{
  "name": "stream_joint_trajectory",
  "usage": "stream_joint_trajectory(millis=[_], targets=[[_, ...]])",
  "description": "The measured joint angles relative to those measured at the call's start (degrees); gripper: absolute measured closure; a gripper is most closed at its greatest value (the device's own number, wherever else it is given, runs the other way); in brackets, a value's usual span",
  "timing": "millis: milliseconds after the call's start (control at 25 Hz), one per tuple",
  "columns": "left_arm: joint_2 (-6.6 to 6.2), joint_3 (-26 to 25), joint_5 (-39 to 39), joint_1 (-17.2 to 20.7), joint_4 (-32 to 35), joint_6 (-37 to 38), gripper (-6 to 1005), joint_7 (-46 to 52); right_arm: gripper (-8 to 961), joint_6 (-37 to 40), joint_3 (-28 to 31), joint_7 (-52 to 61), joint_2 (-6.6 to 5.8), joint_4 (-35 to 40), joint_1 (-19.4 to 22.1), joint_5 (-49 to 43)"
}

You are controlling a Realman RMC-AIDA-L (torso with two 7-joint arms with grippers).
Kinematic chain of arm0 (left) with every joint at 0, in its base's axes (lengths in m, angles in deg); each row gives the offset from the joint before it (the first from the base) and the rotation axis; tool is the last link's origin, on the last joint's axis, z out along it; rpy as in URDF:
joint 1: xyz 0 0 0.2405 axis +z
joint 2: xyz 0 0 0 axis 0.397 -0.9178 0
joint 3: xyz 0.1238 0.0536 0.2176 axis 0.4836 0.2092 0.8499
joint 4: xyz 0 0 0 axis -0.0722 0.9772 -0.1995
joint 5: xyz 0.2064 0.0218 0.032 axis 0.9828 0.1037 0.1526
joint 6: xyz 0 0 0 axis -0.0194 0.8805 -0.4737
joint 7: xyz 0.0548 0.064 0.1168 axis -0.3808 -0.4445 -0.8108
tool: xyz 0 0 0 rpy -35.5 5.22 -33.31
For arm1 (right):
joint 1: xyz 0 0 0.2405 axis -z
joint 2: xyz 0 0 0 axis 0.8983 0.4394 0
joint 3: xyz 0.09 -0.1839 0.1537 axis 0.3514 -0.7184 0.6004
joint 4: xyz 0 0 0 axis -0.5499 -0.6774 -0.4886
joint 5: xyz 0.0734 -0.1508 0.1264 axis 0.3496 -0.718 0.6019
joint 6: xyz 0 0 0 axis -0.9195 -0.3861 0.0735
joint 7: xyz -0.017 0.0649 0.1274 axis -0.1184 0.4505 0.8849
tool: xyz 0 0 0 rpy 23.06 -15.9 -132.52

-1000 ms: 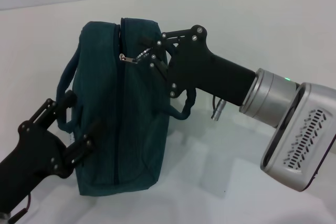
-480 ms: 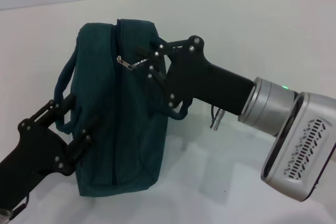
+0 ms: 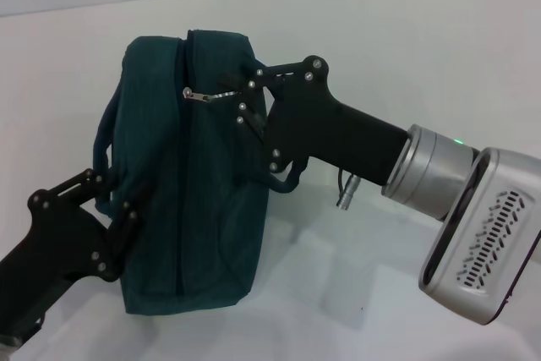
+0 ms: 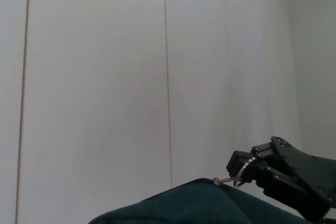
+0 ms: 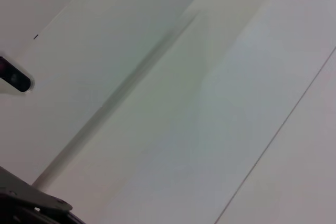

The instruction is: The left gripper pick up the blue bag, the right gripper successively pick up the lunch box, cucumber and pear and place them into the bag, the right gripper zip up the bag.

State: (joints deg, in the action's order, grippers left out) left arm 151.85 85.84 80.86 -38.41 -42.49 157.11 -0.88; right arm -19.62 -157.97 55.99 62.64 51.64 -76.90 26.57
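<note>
Teal-blue fabric, the blue bag (image 3: 190,183) stands on the white worktop (image 3: 380,57), the right tool (image 3: 239,95) clamped on its zipper pull (image 3: 203,95); the left tool (image 3: 114,209) is closing on its near handle (image 3: 106,137).

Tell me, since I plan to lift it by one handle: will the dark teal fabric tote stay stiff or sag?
Probably sag somewhat. The dark teal fabric tote is soft cloth with creases in its side, though it bulges as if filled, so it may feel weighty. It stands tall and narrow, the left gripper closing on its handle while the right gripper holds its zipper pull; unsupported, it might tip.
</note>
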Motion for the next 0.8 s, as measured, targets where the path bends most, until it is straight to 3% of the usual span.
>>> stream_joint_trajectory(millis=[440,800], targets=[[-2.16,-0.5,0.7,1.6,4.4,0.0,795,-3.2,939,2.1,-3.1,-0.1,0.0,0.0,0.3,0.1],[-2.33,-3.4,0.4,2.2,5.2,-0.7,860,-5.7,939,2.9,-5.3,-0.1,0.0,-0.1,0.3,0.8]])
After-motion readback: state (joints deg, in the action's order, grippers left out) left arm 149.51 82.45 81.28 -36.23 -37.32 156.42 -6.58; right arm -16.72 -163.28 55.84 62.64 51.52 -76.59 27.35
